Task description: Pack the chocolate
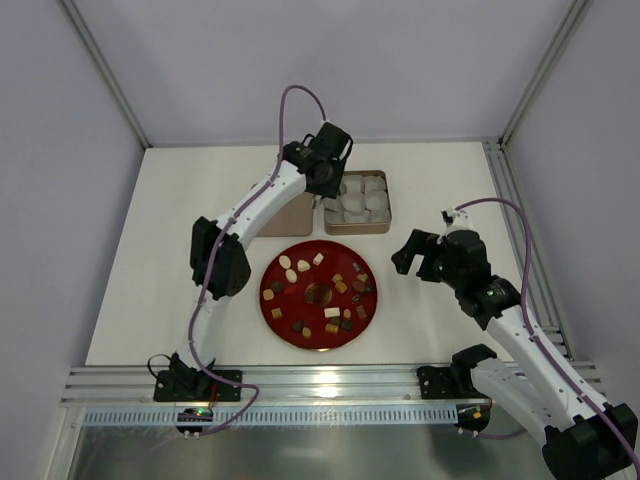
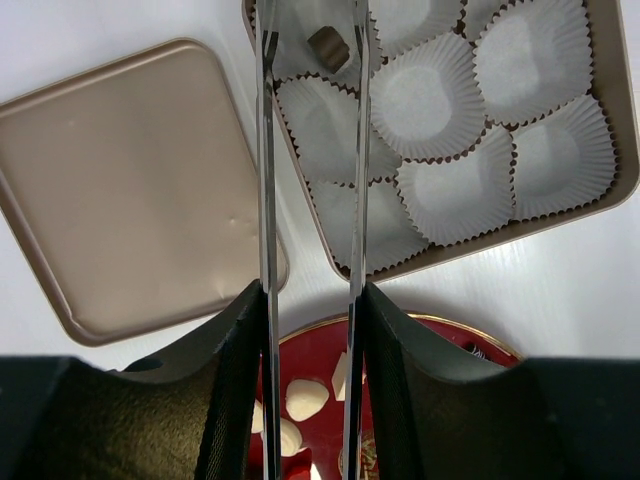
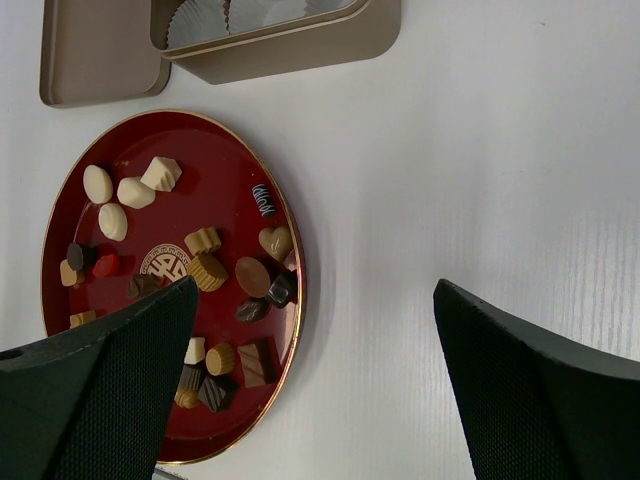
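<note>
One dark chocolate point(image 2: 327, 45) in a paper cup point(image 2: 298, 66) in the tin point(image 2: 622, 190), left gripper point(image 2: 313, 20) jaws parted above it, more candies point(image 3: 208, 270) on red plate point(image 3: 200, 150), right gripper point(image 3: 315, 290) wide open nearby

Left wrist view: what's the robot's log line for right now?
left gripper: open above gold tin | dark chocolate: in a paper cup | right gripper: open beside red plate | other chocolates: on plate

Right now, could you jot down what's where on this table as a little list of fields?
Tin: open, lined with white paper cups, lid beside it
In tin: one dark chocolate visible in a cup
Red plate: many assorted chocolates
Left fingers: apart, astride that chocolate
Right fingers: wide open, empty, above the table beside the plate
</note>
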